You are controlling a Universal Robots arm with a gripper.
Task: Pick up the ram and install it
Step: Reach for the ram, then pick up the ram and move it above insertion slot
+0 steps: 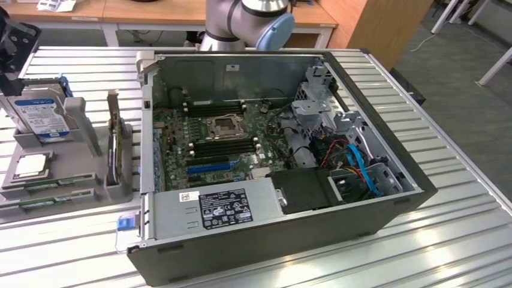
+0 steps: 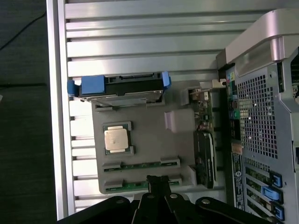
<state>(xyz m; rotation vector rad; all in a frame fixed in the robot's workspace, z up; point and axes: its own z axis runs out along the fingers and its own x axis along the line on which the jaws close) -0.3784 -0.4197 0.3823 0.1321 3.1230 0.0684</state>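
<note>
An open computer case is lying on a slatted metal table, its motherboard facing up. Toward the exterior view's left, a grey tray is holding a hard drive and a square silver processor.

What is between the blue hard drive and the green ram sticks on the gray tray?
The square silver processor chip sits between the hard drive and the ram sticks. Both the wrist view and the exterior view show it.

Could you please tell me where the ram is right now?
The ram lies in the grey holder on the exterior view's left, beside the silver processor chip, outside the computer case.
</note>
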